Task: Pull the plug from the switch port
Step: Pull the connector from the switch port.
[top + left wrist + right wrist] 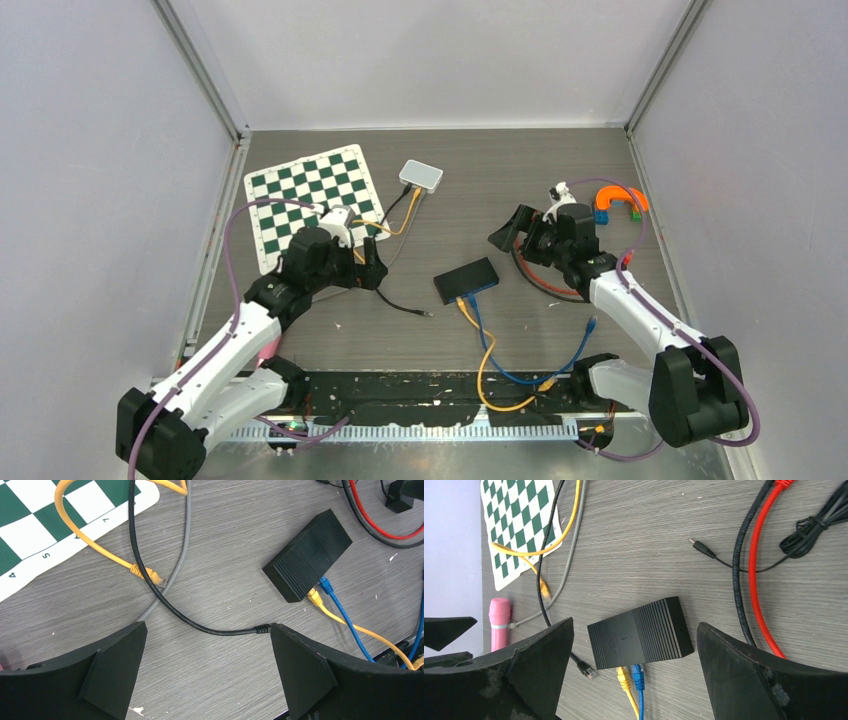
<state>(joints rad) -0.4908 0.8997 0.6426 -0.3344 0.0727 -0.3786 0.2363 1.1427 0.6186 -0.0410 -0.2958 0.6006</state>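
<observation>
The black ribbed switch point(466, 279) lies flat mid-table, with a yellow plug point(623, 678) and a blue plug point(638, 676) seated side by side in its near face. Their cables run toward the arm bases. A black cable's plug point(585, 669) lies loose on the table just left of the switch. My right gripper point(635, 623) hovers open behind and to the right of the switch, touching nothing. My left gripper point(207, 626) is open over bare table left of the switch point(307, 562). The black cable's end point(263, 629) disappears behind its right finger.
A green chessboard mat point(315, 200) and a white box point(421, 175) sit at the back left. A loose yellow plug point(147, 574) and a grey cable lie near the mat. Red and black cables point(754, 555) coil right of the switch. A pink marker point(499, 622) lies at the left.
</observation>
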